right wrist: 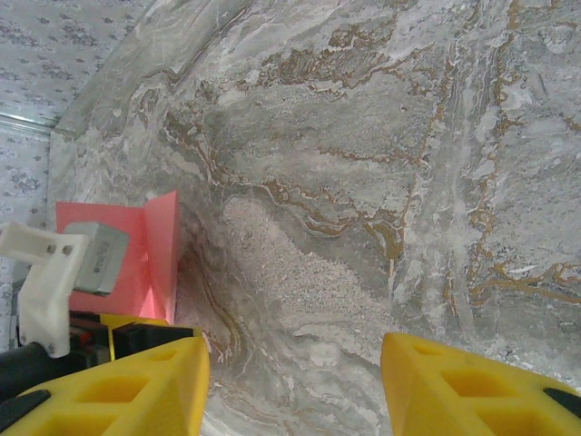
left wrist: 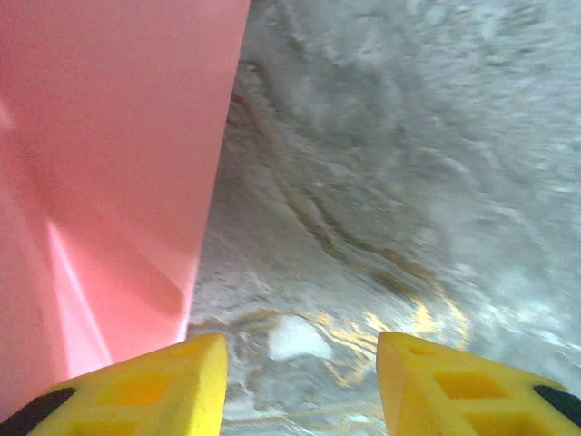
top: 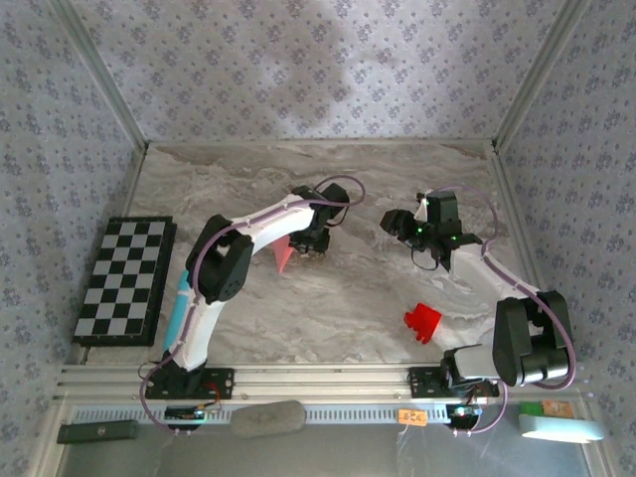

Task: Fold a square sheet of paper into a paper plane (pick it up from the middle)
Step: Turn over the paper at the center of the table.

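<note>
Top external view puts the square sheet of paper (top: 283, 253) on the table (top: 348, 298), left of centre and under the left arm (top: 224, 263), with the left jaws just beside it. The sheet does not lie flat: one part stands up as a pink flap, and the left wrist view shows a crease in it.

The left jaws are about half open and hold nothing. Bare table shows between their yellow fingers (left wrist: 136, 386), and the sheet sits off the outer side of one finger (touching or not, I cannot tell). The right jaws, at the end of the right arm (top: 492, 268), are also about half apart and empty. They sit over bare table, well apart from the sheet and facing it.

The fold looks only begun. To do the next crease well, I would have the right jaws pin the flat part near the crease. The left jaws should come in low, take the raised flap by its free edge, lay it over squarely, then press along the line. Gripping too near the corner risks dragging the whole sheet.
</note>
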